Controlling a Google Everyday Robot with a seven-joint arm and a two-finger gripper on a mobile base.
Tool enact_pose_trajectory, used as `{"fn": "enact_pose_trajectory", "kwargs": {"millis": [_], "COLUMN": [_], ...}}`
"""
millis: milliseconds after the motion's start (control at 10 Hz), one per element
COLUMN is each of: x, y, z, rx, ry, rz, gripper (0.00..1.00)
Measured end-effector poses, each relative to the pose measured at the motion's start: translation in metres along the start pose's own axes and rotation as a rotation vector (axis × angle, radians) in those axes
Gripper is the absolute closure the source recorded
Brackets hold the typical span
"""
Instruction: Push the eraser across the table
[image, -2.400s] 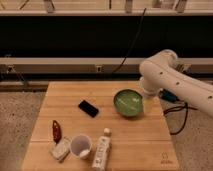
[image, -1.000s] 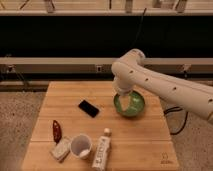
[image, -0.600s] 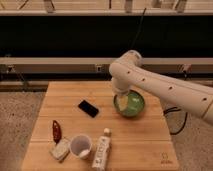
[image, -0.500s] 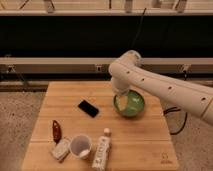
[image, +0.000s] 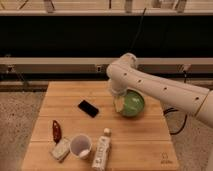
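Observation:
The eraser (image: 88, 108), a small flat black slab, lies on the wooden table (image: 145, 142) left of centre. My white arm reaches in from the right and bends down at its elbow. The gripper (image: 119, 105) hangs over the left edge of the green bowl (image: 134, 104), to the right of the eraser and apart from it. It appears open, with nothing in it.
A small red object (image: 56, 131), a pale block (image: 60, 149), a white cup (image: 80, 145) and a white bottle (image: 102, 150) lie along the table's front left. A dark rail wall runs behind the table. A cable (image: 177, 122) hangs off the right side.
The arm has swung left from the bowl's right side to its left edge, bringing the gripper closer to the eraser. The eraser and the other objects have not moved.

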Motion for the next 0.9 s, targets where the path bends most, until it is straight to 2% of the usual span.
{"fn": "enact_pose_trajectory", "kwargs": {"millis": [900], "x": [-0.005], "y": [0.0], "z": [0.018], "rx": [-0.003], "ry": [-0.04], "rz": [0.001], "gripper": [0.2]}}
